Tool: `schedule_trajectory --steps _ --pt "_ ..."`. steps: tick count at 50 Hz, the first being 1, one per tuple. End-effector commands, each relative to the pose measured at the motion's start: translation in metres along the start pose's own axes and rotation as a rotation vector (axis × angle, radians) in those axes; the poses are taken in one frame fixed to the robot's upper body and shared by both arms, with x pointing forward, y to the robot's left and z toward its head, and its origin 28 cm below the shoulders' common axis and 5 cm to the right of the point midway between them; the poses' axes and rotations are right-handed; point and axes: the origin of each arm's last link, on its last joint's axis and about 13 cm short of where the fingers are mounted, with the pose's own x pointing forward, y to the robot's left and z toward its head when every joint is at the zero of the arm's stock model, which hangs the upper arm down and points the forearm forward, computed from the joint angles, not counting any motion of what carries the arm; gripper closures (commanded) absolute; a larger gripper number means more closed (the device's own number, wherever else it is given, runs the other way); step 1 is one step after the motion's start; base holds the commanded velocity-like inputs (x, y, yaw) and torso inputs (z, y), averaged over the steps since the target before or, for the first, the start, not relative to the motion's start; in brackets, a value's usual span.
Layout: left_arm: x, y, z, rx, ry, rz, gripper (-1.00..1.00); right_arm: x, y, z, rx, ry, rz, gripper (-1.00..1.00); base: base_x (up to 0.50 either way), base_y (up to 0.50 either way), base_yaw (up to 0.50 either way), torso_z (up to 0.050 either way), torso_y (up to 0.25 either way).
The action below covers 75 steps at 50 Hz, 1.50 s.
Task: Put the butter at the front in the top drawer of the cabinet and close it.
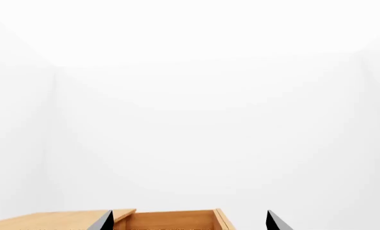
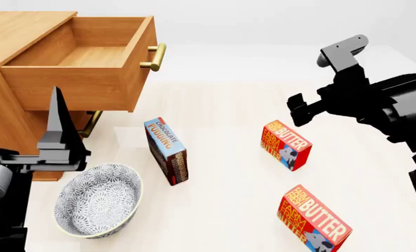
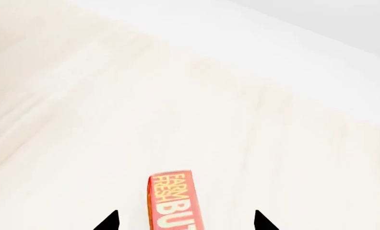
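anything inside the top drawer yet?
Nothing visible: the top drawer is pulled open and the part of its wooden floor in view is bare. Its near front corner is hidden behind the drawer front. Both butter cartons remain outside it.

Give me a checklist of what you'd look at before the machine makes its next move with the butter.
1. Top drawer pulled out: ok.
2. Room inside the drawer: ok, only bare wood shows.
3. Right hand open: ok, its tips stand wide apart.
4. Right hand lined up on a butter carton: ok, the carton sits between the tips in the right wrist view, not yet gripped.
5. Correct carton chosen: cannot tell, since a second butter carton lies close by.
6. Left hand free: ok, open and holding nothing.
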Motion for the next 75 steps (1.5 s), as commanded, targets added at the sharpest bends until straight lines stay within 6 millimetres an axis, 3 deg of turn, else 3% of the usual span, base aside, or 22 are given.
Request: schedule_trajectory --steps 1,19,41,75 --pt "-0.002 0.0 -0.002 -0.006 0.002 0.001 -1.0 0.024 0.001 -0.012 -0.027 0.073 0.003 -1.0 0.0 0.0 0.0 0.0 0.0" --pt "-0.003 -0.002 0.0 -0.011 0.003 0.003 -1.0 0.039 0.005 -0.027 -0.045 0.134 0.014 -1.0 0.0 0.0 0.0 0.0 0.0" --pt "-0.004 -0.003 0.0 -0.02 0.01 0.0 -1.0 0.044 0.007 -0.05 -0.021 0.185 0.021 -1.0 0.0 0.0 0.0 0.0 0.0" --pt "-0.007 0.0 -0.007 -0.051 0.021 0.02 -1.0 0.051 0.006 -0.058 -0.006 0.188 0.01 -1.0 0.0 0.0 0.0 0.0 0.0"
